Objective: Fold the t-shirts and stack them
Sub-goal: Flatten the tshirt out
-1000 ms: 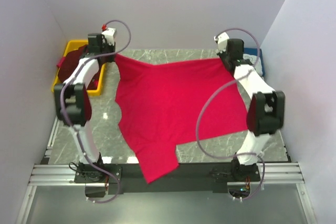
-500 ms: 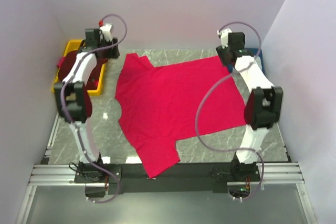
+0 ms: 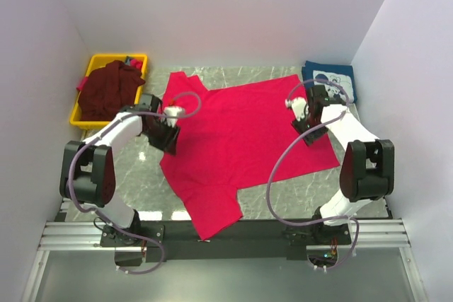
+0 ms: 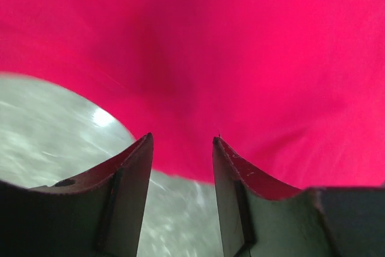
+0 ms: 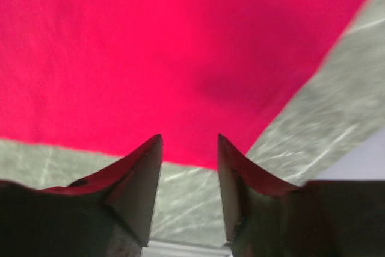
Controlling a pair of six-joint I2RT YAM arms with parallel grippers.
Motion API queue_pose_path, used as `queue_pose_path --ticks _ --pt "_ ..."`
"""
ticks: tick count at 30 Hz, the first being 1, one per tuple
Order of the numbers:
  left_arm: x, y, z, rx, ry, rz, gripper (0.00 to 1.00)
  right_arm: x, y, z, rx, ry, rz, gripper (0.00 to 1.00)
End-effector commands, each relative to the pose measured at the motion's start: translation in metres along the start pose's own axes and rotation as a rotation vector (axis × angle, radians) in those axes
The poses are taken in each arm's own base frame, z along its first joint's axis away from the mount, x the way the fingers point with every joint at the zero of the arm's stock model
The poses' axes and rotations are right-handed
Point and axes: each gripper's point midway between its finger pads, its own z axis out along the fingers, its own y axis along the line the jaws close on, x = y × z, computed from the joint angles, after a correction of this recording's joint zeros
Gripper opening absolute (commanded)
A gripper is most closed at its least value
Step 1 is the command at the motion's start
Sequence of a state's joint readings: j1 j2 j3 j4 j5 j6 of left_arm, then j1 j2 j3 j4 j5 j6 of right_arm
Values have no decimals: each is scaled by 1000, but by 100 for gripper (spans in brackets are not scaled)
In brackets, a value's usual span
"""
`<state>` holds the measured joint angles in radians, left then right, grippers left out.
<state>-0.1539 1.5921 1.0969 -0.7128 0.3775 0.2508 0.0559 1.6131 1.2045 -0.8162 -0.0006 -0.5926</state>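
The crimson-red t-shirt (image 3: 241, 132) lies spread flat on the marble table, one sleeve hanging over the near edge. My left gripper (image 3: 168, 139) is open and empty, low over the shirt's left edge. The left wrist view shows the red cloth (image 4: 240, 58) just beyond its open gripper (image 4: 182, 142). My right gripper (image 3: 306, 132) is open and empty over the shirt's right edge, with the cloth (image 5: 150, 46) ahead of it in the right wrist view (image 5: 189, 139). The maroon t-shirt (image 3: 107, 91) lies crumpled in a bin. The navy t-shirt (image 3: 330, 78) lies folded at the back right.
A yellow bin (image 3: 83, 117) stands at the back left and holds the maroon shirt. Grey marble table (image 3: 141, 175) shows left of the red shirt and near the right front corner. White walls close in three sides.
Both grippers let go of the red shirt's far corners and came down and nearer, to the shirt's left and right edges. The shirt now lies flat.
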Motion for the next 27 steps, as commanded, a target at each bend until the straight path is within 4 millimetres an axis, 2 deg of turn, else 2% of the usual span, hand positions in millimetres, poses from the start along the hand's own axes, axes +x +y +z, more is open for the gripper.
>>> queue_pose_path --ticks 1,8,11,14,19,23,25,26,27 --pt "29 0 -10 -35 81 48 49 26 3 4 0 75 -51 48" --pt "67 22 12 -121 202 40 46 58 1 50 59 182 -84 30" --pt "87 29 20 -142 252 43 45 81 10 65 45 247 -103 28" --pt "102 36 24 -148 288 18 44 96 20 69 25 284 -107 26" --pt "115 62 13 -200 311 -13 42 113 42 64 -30 319 -136 25" --pt "123 83 -3 -247 328 -26 40 132 69 50 -83 344 -195 26" --pt "124 94 -10 -266 328 -22 39 130 80 41 -109 314 -205 27" --pt "127 95 -14 -258 340 -18 40 133 91 33 -148 329 -233 27" --pt "122 96 -17 -260 328 -10 40 129 104 28 -208 297 -235 28"
